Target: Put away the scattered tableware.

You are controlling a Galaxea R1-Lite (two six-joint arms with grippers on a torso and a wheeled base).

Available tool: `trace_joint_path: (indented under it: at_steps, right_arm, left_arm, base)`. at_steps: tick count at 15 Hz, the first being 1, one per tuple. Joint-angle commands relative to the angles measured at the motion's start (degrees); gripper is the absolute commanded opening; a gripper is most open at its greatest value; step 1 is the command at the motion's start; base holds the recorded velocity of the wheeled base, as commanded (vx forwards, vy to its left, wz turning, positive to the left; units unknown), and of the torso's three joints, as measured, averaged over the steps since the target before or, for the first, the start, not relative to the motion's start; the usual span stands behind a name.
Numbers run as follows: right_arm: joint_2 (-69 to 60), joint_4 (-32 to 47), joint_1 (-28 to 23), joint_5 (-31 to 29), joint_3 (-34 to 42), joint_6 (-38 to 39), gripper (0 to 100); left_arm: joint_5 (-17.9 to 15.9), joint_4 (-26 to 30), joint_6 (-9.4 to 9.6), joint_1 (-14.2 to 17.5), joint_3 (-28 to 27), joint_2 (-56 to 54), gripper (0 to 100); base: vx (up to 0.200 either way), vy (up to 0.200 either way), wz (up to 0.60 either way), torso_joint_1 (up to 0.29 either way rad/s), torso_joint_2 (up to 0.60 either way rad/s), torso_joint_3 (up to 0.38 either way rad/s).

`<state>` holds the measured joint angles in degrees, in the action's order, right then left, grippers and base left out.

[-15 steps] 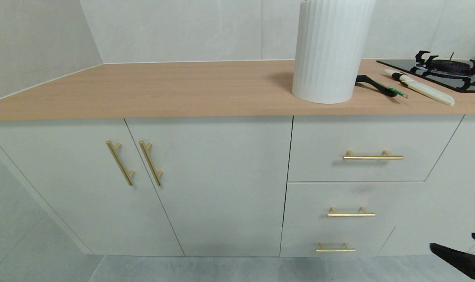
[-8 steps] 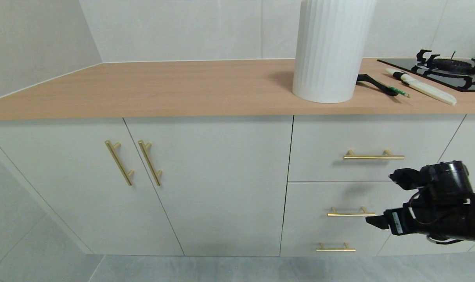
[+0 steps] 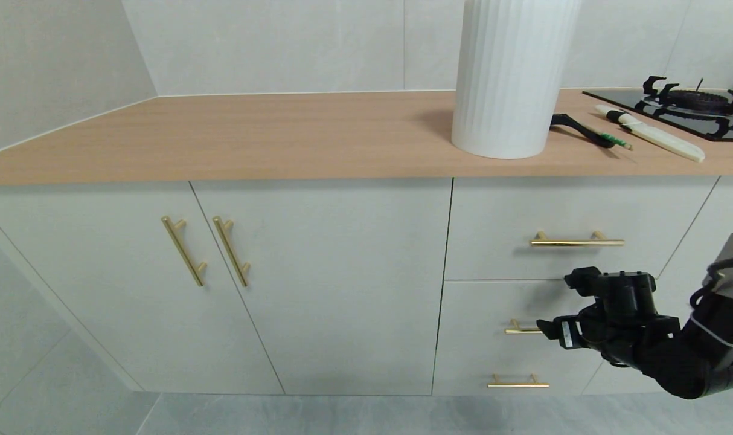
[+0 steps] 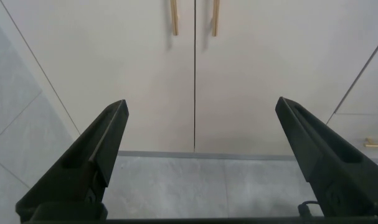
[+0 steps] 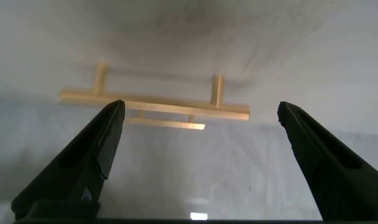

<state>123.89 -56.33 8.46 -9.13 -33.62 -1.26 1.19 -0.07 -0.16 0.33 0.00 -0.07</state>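
Note:
On the wooden counter (image 3: 252, 136), right of a tall white ribbed container (image 3: 508, 78), lie a black-handled utensil (image 3: 578, 128), a thin green-tipped stick (image 3: 611, 140) and a white knife (image 3: 650, 134). My right gripper (image 3: 561, 303) hangs open in front of the drawers, close to the right end of the middle drawer's gold handle (image 3: 520, 330). In the right wrist view that handle (image 5: 154, 107) lies across the gap of the open right gripper (image 5: 200, 107), apart from the fingers. My left gripper (image 4: 201, 104) is open and empty, low before the cabinet doors (image 4: 195, 74).
A black gas hob (image 3: 692, 106) sits at the counter's far right. The top drawer handle (image 3: 576, 242) and bottom drawer handle (image 3: 517, 383) lie above and below my right gripper. Double doors with gold handles (image 3: 206, 251) stand to the left, above grey floor tiles.
My right arm has come down and moved left, ending in front of the middle drawer handle. The things on the counter have not moved.

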Motion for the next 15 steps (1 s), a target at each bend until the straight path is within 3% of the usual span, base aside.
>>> trace_joint_path:
  at_steps: [1, 11, 15]
  right_arm:
    - [6.89, -6.86, 0.07, -0.89, 0.05, 1.26, 100]
    - [11.99, -13.63, 0.07, -3.53, -1.80, 1.96, 100]
    - [9.17, -12.84, 0.07, -2.38, 1.89, -0.41, 100]
  left_arm:
    - [0.04, -0.01, -0.02, 0.02, 0.00, 0.07, 100]
    - [0.04, -0.01, -0.02, 0.02, 0.00, 0.07, 100]
    - [0.04, -0.01, -0.02, 0.02, 0.00, 0.07, 100]
  base:
    - [0.000, 0.000, 0.00, 0.000, 0.00, 0.000]
    - [0.000, 0.000, 0.00, 0.000, 0.00, 0.000]
    - [0.000, 0.000, 0.00, 0.000, 0.00, 0.000]
